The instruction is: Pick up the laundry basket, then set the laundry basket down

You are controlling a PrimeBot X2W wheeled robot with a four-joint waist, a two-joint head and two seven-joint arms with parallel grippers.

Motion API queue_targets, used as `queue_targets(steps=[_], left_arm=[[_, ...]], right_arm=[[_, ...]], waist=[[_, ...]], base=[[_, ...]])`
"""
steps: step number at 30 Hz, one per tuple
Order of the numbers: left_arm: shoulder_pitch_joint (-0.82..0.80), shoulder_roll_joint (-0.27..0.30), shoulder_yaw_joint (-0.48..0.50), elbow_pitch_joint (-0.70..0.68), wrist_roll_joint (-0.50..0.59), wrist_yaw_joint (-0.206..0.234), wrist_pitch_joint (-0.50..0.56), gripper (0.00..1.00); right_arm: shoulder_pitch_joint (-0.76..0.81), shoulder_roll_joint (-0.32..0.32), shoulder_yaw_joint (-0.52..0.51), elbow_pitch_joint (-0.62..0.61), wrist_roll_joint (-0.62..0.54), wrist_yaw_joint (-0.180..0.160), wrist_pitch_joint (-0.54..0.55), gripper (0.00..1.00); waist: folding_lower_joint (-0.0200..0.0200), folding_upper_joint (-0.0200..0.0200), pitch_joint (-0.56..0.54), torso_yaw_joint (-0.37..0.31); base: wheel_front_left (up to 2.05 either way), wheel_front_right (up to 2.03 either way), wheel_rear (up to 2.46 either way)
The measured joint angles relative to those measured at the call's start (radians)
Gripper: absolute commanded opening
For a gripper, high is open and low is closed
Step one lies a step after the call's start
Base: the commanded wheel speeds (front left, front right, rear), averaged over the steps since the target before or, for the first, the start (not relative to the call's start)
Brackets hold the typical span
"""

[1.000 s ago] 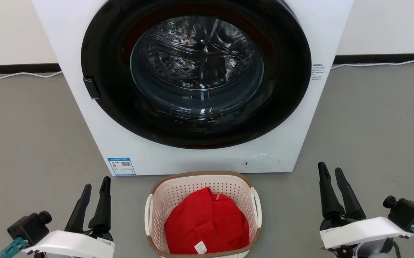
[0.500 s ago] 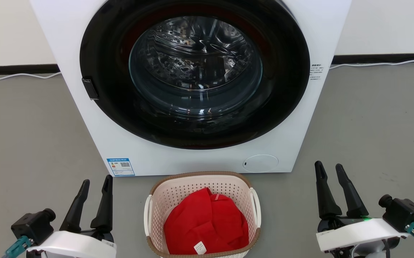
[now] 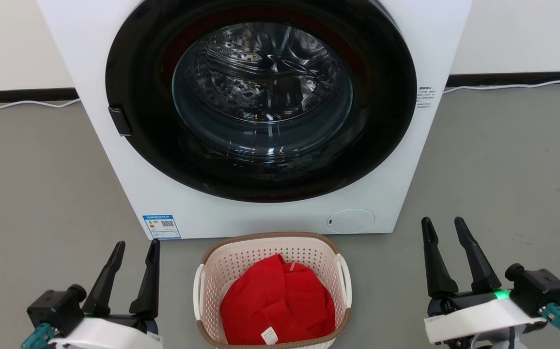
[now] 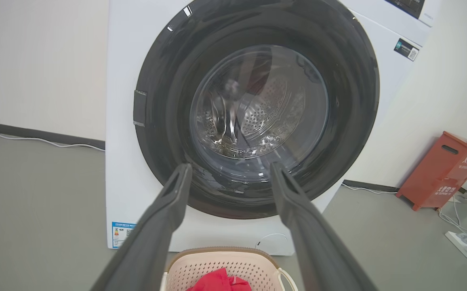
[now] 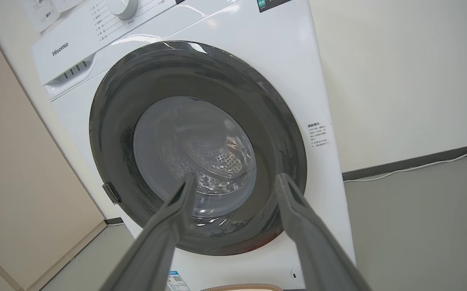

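The laundry basket [image 3: 270,252] stands on the grey floor just in front of the washer, cream-pink and perforated, with a brown rim and white loop handles on both sides. A red garment [image 3: 276,303] lies in it. My left gripper [image 3: 137,245] is open to the basket's left, fingers pointing forward, apart from the handle. My right gripper [image 3: 442,222] is open farther off to the basket's right. The left wrist view has the basket [image 4: 225,262] low between that gripper's [image 4: 230,166] spread fingers. In the right wrist view the basket's rim [image 5: 241,287] peeks at the bottom edge below the open gripper [image 5: 235,178].
A white front-loading washer [image 3: 202,213] with a shut dark round door [image 3: 260,102] stands right behind the basket. White cables [image 3: 23,103] run along the wall's dark skirting. A red box [image 4: 443,169] and a power strip [image 4: 465,246] sit at the right in the left wrist view.
Both grippers have kept their fingers wide open and turned slightly, almost in place. The head view has drifted a bit. The basket stays put.
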Motion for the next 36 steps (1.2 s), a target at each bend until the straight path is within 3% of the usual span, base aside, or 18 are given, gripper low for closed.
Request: queue_targets(steps=[11, 36], left_arm=[[0.006, 0.019, -0.009, -0.017, 0.111, 0.000, -0.034, 1.00], [0.006, 0.019, -0.010, -0.015, 0.113, 0.000, -0.038, 1.00]], right_arm=[[0.000, -0.003, -0.002, -0.016, -0.129, 0.000, -0.039, 1.00], [0.000, -0.004, -0.006, -0.013, -0.132, 0.000, -0.039, 1.00]], waist=[[0.0000, 0.0000, -0.002, -0.004], [0.0000, 0.0000, -0.002, -0.005]], base=[[0.00, 0.00, 0.00], [0.00, 0.00, 0.00]])
